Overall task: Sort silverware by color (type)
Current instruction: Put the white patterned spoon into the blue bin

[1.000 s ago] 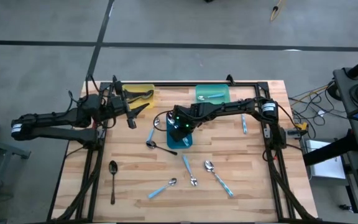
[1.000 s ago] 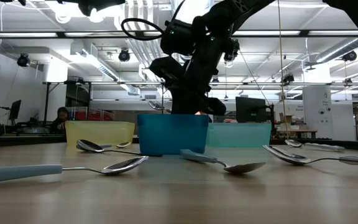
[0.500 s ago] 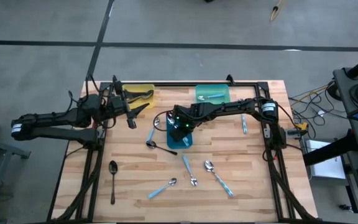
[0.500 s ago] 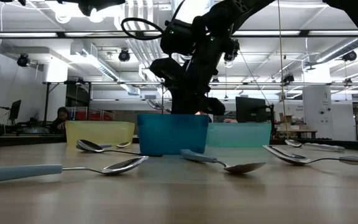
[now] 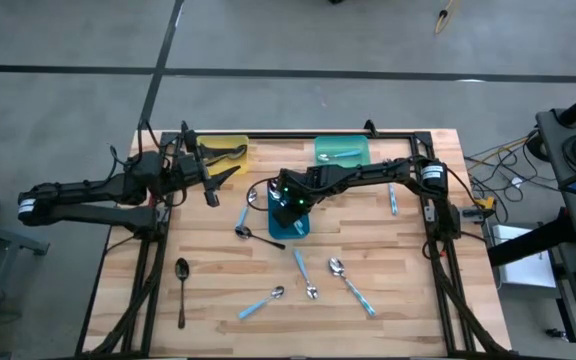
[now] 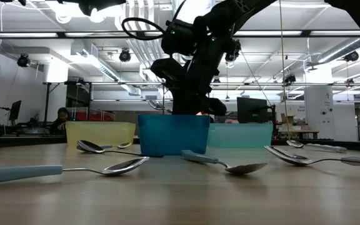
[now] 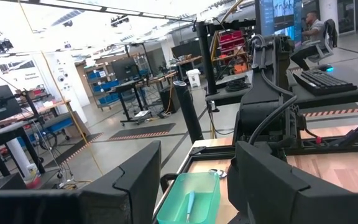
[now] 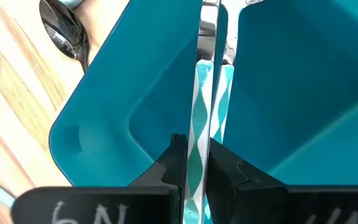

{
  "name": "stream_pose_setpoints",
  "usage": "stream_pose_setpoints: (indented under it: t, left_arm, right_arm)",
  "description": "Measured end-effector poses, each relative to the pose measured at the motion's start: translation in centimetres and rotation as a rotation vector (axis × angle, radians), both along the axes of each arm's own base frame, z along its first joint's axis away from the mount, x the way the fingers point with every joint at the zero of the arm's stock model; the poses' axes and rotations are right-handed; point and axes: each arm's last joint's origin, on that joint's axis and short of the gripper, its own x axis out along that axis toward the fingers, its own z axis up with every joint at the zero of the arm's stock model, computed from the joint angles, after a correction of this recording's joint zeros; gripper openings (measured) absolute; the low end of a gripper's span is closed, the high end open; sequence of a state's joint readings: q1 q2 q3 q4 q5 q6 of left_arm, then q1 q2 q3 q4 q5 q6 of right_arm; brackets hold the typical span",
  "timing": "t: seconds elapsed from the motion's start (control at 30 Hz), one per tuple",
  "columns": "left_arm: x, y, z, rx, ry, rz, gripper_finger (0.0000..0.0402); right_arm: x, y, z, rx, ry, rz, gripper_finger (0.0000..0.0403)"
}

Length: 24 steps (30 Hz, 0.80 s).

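Note:
My right gripper (image 5: 286, 208) hangs over the blue tray (image 5: 290, 216) at the table's middle, shut on a spoon with a teal-and-white handle that reaches down into the tray. My left gripper (image 5: 214, 172) waits open and raised beside the yellow tray (image 5: 231, 150) at the far left, with nothing between its fingers (image 7: 135, 186). A blue-handled spoon lies in the teal tray (image 5: 342, 150). Loose on the wood lie blue-handled spoons (image 5: 304, 272), (image 5: 354, 286), (image 5: 260, 303), (image 5: 393, 198) and a black spoon (image 5: 181, 291). My right gripper pinches the spoon's teal-and-white handle (image 8: 196, 140) between its two fingers, near the handle's end. The fingers slant down from above and lie along the spoon. The spoon points away from them into the blue tray; whether its far end touches the tray floor does not show.
Another blue-handled spoon (image 5: 243, 218) and a dark spoon (image 5: 266, 238) lie just left of the blue tray. The table's black frame rails (image 5: 436, 215) run along its left, right and far edges. Bare wood lies at the near right.

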State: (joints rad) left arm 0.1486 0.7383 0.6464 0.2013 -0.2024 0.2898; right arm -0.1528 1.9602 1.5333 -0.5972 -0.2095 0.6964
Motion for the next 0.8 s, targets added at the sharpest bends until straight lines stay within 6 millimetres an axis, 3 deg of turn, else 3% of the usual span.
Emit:
stream_pose_setpoints:
  t: [0.8]
  left_arm:
    - [0.0, 0.0, -0.01, 0.002, 0.001, 0.0, 0.0187]
  right_arm:
    - [0.04, 0.11, 0.05, 0.028, -0.01, 0.018, 0.0042]
